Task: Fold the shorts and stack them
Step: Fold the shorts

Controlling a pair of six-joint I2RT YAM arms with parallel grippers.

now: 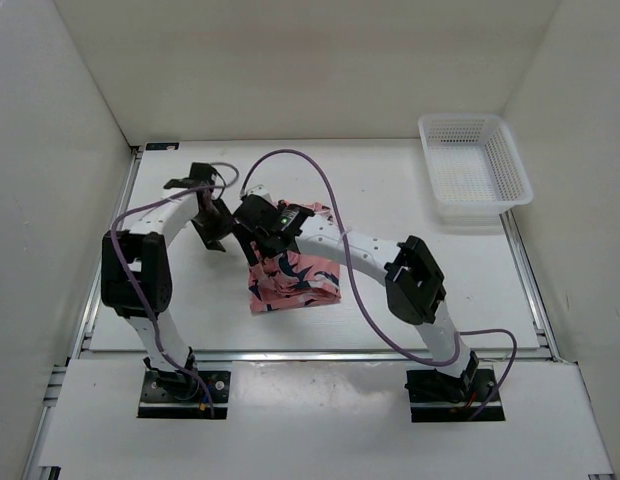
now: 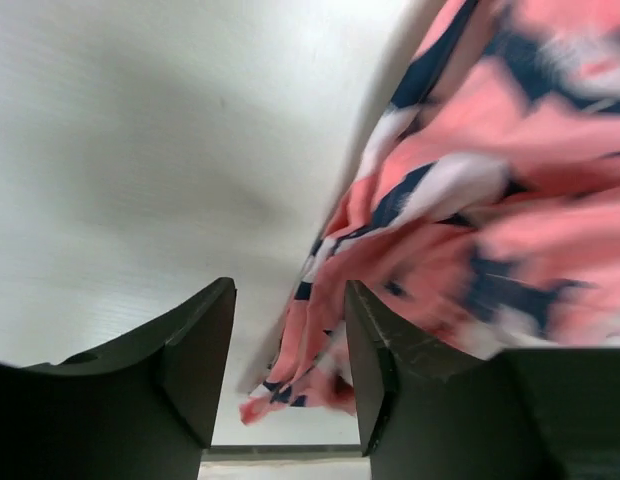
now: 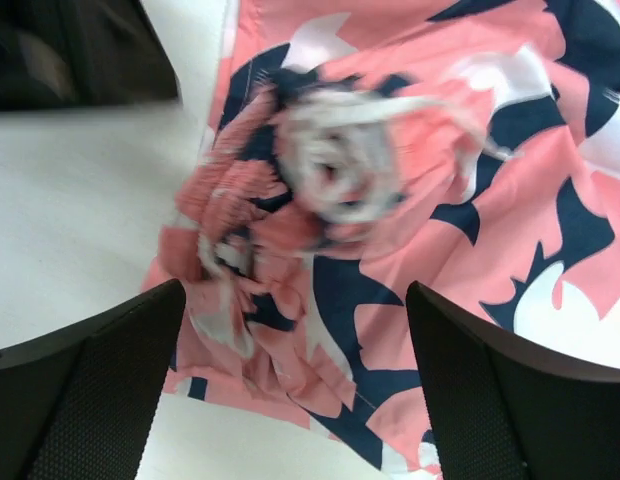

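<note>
The shorts (image 1: 295, 282), coral-pink with navy and white shapes, lie bunched in a rough fold on the white table between the arms. My left gripper (image 1: 212, 228) is at their far left edge. In the left wrist view it (image 2: 288, 370) is open, with a loose fabric edge (image 2: 470, 200) showing beyond and between the fingers (image 2: 195, 350), not pinched. My right gripper (image 1: 262, 240) hovers over the shorts' far end. In the right wrist view it (image 3: 295, 390) is wide open above the gathered waistband (image 3: 330, 170) and holds nothing.
A white mesh basket (image 1: 428, 150) stands at the back right of the table. Purple cables (image 1: 290, 153) loop over both arms and above the shorts. White walls enclose the table on the left, back and right.
</note>
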